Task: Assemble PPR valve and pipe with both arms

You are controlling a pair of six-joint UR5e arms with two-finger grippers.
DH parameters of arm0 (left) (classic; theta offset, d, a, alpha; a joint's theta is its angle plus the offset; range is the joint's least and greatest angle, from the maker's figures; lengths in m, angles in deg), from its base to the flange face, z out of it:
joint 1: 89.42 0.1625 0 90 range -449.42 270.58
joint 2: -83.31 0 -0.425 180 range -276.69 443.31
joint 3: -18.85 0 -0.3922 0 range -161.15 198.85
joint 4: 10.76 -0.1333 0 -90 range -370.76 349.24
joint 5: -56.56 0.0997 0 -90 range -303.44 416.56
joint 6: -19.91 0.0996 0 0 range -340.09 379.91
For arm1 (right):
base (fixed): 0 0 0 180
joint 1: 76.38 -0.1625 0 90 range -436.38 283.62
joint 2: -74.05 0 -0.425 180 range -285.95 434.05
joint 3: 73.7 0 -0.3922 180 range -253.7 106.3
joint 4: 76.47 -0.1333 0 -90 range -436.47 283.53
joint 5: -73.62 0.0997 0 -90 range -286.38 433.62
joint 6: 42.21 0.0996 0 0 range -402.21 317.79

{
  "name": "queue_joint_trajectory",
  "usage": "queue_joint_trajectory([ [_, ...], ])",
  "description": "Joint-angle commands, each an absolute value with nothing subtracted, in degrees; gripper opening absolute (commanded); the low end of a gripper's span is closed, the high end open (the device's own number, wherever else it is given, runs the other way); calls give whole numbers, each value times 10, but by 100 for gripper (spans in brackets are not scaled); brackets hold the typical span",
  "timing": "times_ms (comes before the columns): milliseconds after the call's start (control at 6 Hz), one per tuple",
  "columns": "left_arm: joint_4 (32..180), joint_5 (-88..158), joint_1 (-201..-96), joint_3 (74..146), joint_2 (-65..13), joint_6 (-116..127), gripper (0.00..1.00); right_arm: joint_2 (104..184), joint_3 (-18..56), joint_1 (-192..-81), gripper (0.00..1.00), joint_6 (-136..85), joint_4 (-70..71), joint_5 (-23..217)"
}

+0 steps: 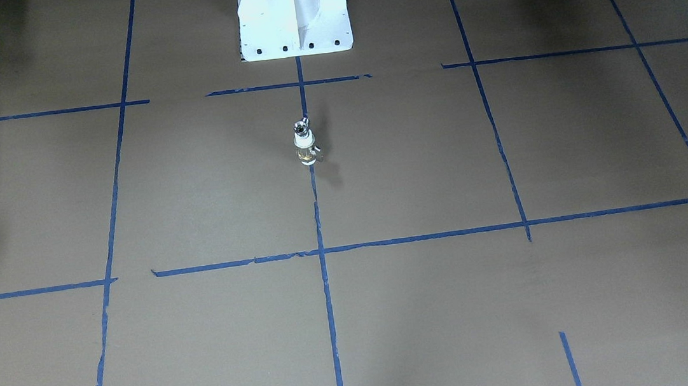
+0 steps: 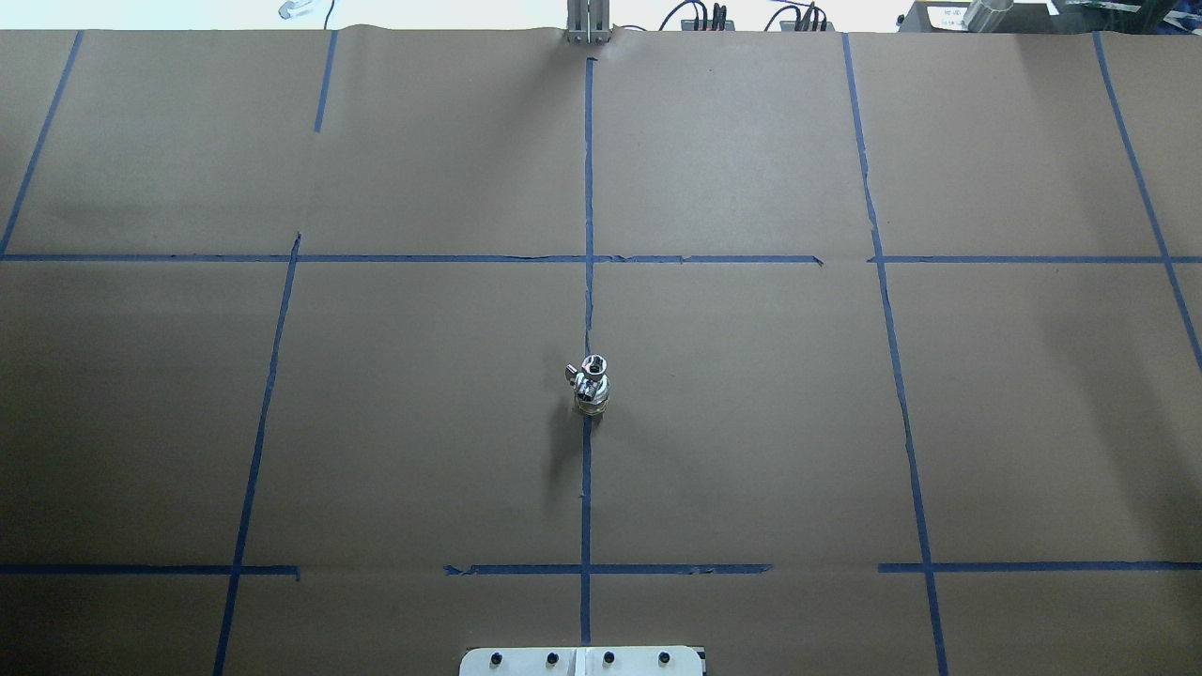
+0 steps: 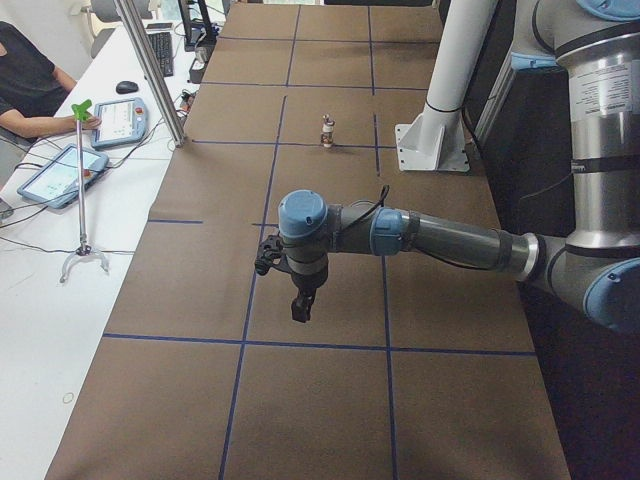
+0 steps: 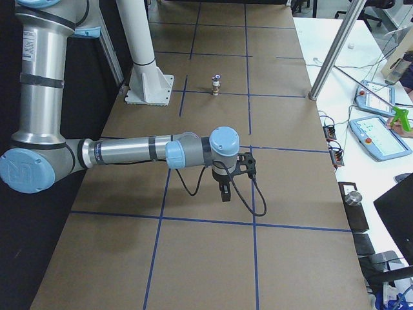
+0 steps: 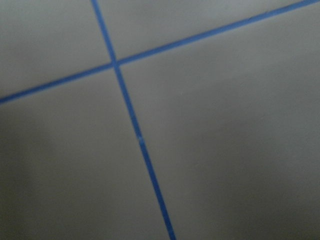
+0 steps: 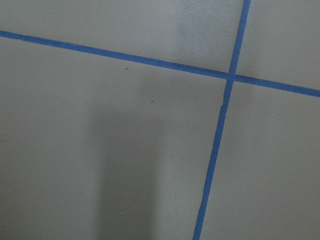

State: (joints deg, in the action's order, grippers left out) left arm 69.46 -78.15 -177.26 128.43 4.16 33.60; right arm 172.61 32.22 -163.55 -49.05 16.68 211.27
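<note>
The PPR valve [image 1: 306,151], with its brass middle, white ends and small silver side handle, stands upright on the brown table near the centre tape line. The silver pipe [image 1: 300,126] sits on its upper white end. The pair also shows in the overhead view [image 2: 591,385] and, small, in both side views [image 3: 327,131] [image 4: 216,84]. My left gripper [image 3: 301,305] hangs over the table far from the valve. My right gripper [image 4: 224,192] does the same at the other end. Both show only in side views, so I cannot tell whether they are open or shut. The wrist views show only paper and tape.
The white pedestal [image 1: 293,13] stands behind the valve at the robot's side. Blue tape lines [image 2: 587,188] grid the brown paper. An aluminium post [image 3: 150,70], tablets [image 3: 58,175] and a seated operator [image 3: 25,85] are beside the table's far edge.
</note>
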Motion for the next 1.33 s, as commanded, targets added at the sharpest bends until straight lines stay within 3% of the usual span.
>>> queue_joint_trajectory([
  [0, 690, -800, -1774, 1260, 40, 331, 100, 1728, 326, -1637, 100, -504, 181, 2105],
  [833, 697, -800, -1774, 1263, 42, 302, 100, 1735, 323, -1625, 100, -506, 177, 2095],
  [1167, 698, -797, -1774, 1306, 81, 311, 100, 1735, 350, -1592, 100, -508, 173, 2102],
])
